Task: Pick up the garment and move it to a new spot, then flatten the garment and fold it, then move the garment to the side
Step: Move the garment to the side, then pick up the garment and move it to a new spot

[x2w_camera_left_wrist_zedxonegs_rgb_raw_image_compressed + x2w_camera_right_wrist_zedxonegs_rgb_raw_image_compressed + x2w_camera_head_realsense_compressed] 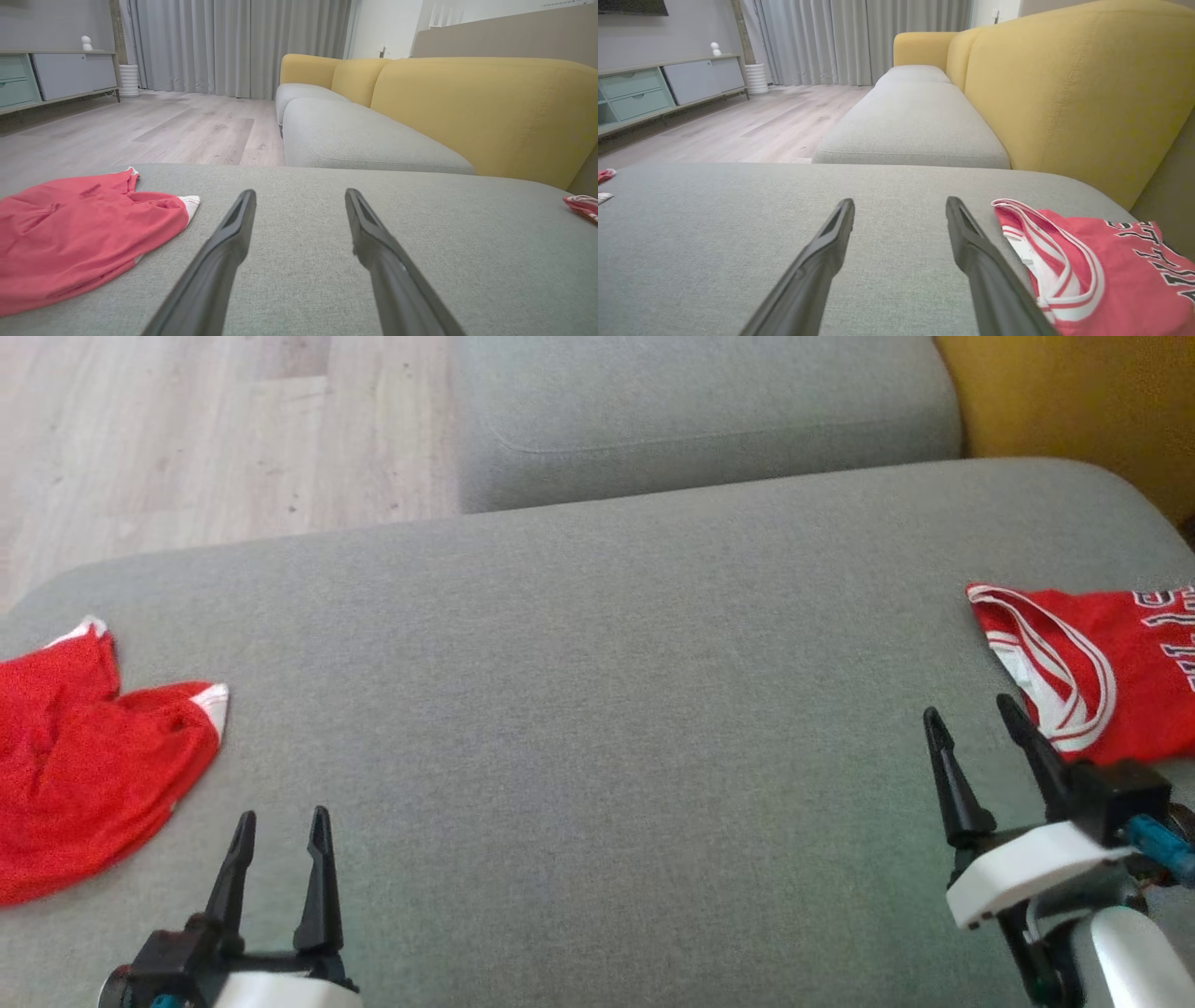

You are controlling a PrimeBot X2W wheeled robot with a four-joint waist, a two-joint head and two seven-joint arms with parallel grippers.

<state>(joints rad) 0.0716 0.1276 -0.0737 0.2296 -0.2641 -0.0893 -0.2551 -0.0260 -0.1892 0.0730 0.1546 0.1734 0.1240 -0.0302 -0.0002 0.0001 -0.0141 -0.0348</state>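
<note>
Two garments, head view: a crumpled red garment (84,775) lies at the left edge of the grey seat (597,709), and a red jersey (1111,681) with white trim lies at the right edge. The frame cuts off both.
Jersey lettering, head view: only partly in frame, unreadable.
Left gripper, head view: the left gripper (283,814) sits low left with its fingers spread wide and nothing between them, near the red garment but apart from it.
Right gripper, head view: the right gripper (968,707) sits low right, spread wide and empty. Its outer finger overlaps the jersey's near edge in the picture; contact cannot be told.
Left wrist view: the left gripper (300,191) is wide apart over bare grey seat (467,224). The red garment (70,233) lies off to the left, its white hem showing. A sliver of the red jersey (584,207) shows at the far right edge.
Background, left wrist view: yellow backrest (467,102), curtain (233,46), floor (140,126).
Right wrist view: the right gripper (900,200) is wide apart and empty. The red jersey (1101,270) lies just beside its right finger, which hides part of the collar.
Far left, right wrist view: a scrap of the red garment (605,175), too small to make out.
</note>
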